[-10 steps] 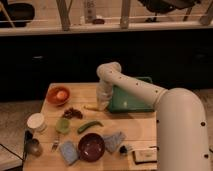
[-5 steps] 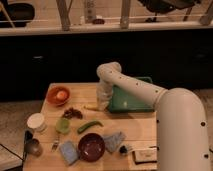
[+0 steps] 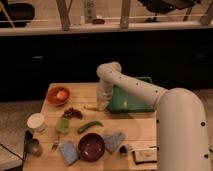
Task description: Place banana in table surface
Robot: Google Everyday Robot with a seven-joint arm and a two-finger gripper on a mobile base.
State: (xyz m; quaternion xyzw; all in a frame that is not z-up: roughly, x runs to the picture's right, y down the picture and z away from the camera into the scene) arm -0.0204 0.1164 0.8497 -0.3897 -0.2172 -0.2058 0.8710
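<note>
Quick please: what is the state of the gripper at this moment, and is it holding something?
Gripper: low over the table surface, at the banana, beside the green tray; whether it holds anything cannot be told.

The slim, pale-yellow, slightly curved banana (image 3: 91, 107) is seen against the broad, light-tan wooden bench (image 3: 142, 125), pointing left from under the robot's hand (image 3: 103, 105), just left of the bench's middle; whether the hand grips it cannot be told.
</note>
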